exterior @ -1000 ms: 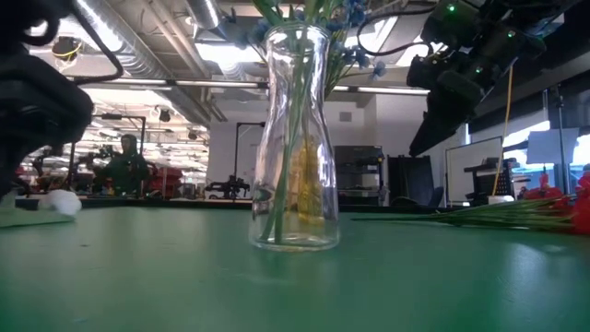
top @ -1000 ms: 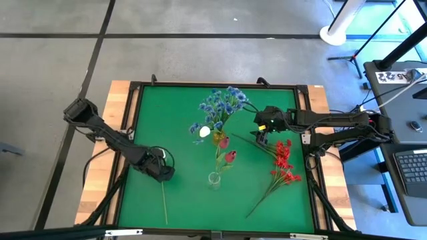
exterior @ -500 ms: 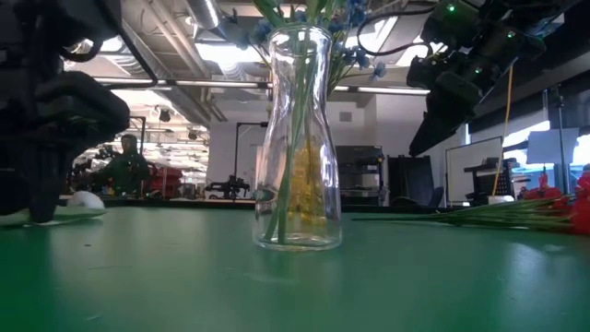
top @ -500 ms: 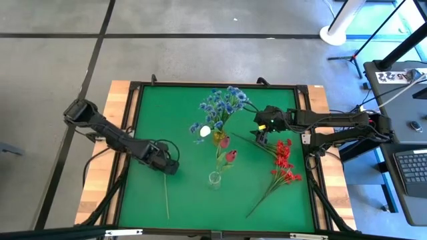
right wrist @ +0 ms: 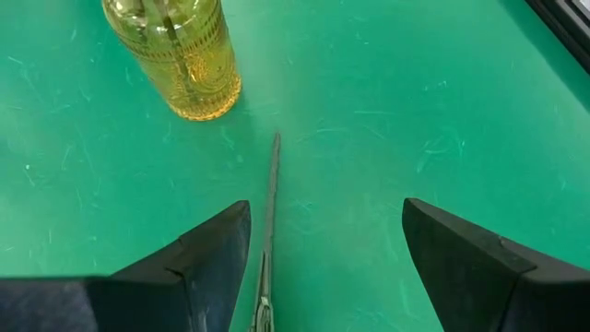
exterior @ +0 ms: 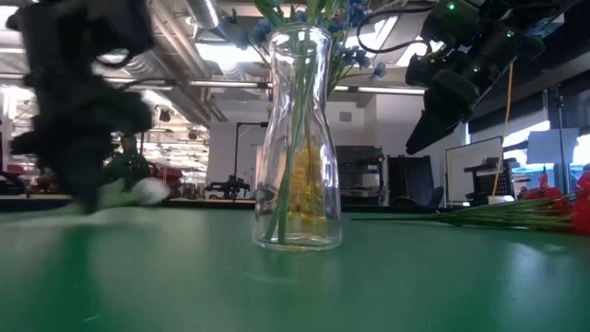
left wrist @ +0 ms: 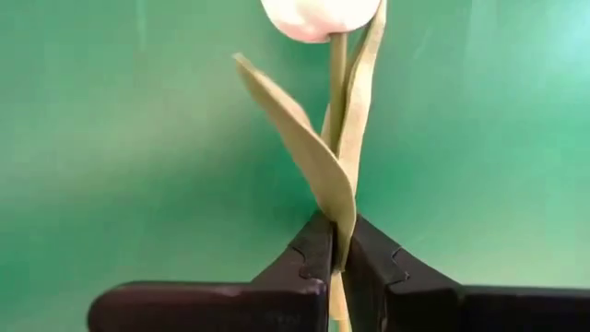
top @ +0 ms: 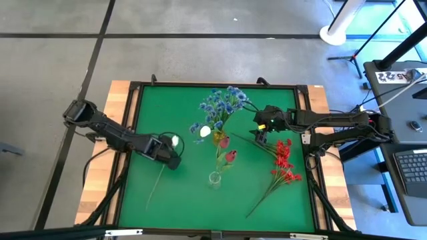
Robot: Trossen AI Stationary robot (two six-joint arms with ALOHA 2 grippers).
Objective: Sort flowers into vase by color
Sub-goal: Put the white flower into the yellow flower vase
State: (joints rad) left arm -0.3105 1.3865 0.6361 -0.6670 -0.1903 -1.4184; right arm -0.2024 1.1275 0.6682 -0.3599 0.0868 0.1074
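The left gripper (top: 172, 160) sits left of centre on the green mat (top: 147, 120), its fingers (left wrist: 313, 263) pressed together on the stem of a white bud (top: 175, 141); the stem trails toward the lower left, well inside the black frame (top: 124, 160). The right gripper (top: 261, 137) hovers upper right with fingers (right wrist: 207, 249) spread wide, near the yellow vase (right wrist: 180, 57). Red sprays (top: 283, 163) lie by the right edge. The clear vase (top: 213, 180) stands at lower centre, with bare mat around it.
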